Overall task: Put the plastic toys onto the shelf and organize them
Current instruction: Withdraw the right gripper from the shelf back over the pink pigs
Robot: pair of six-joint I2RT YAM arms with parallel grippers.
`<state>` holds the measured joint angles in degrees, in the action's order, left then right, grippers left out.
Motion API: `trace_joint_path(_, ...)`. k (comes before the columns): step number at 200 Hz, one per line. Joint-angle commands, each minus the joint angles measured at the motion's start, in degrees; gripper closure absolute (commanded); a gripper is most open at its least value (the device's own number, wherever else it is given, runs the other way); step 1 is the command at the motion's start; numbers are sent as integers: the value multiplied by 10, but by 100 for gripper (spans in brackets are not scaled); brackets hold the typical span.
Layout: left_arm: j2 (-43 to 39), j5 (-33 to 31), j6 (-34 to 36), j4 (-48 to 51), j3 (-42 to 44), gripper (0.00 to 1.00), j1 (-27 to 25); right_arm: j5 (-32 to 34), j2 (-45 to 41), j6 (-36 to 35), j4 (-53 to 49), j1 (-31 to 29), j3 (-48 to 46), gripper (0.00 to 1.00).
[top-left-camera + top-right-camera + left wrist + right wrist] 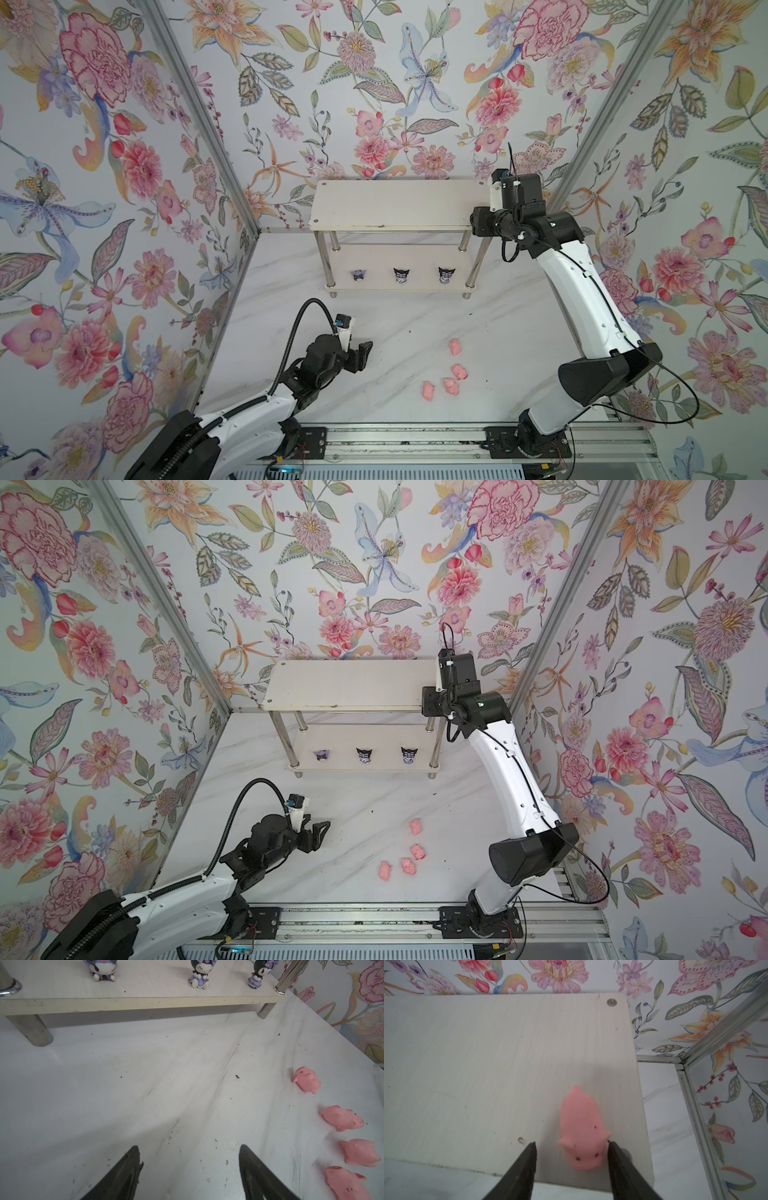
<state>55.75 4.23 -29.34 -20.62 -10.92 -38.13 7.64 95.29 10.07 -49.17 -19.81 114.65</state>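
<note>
Shelf: 3 figurines lower tier, 1 pig top.

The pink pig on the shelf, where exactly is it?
In the right wrist view, the pink pig lies on the shelf's top board near its right-hand end, between the right gripper's open jaws.

Shelf: boards were off-white with faint grey grain, front edges yellowed. Legs were chrome.

Lower board: three figurines, purple and white with black ears.

Top board, right end: one pig, pink, with dark eye dots and a few dark specks.

Bench looked like white marble with grey diagonal veins and black flecks. Four pigs toward its right front were the same pink, speckled.

Walls showed pink, orange and blue flowers and green leaves on a pale ground.

Arms were white with black joints. Fingers of the left hand and right hand were black.
</note>
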Motion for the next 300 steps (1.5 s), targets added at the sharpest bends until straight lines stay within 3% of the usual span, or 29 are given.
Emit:
trace_joint_path(1, -11, -6, 0, 6, -3, 24, 7, -22, 9, 6, -8, -2, 25, 43)
trace_joint_path(190, 10, 4, -10, -4, -8, 23, 7, -6, -52, 1, -2, -20, -33, 44)
trace_joint_path(227, -7, -2, -8, 0, -1, 22, 8, 73, -174, -22, 64, -57, -177, 44)
trace_joint_path(267, 4, 0, -4, -4, -9, 21, 9, 173, -316, -10, 70, -159, -310, 45)
trace_joint_path(300, 55, 30, -16, -55, -14, 21, 9, 173, -356, 40, 30, -222, -441, 45)
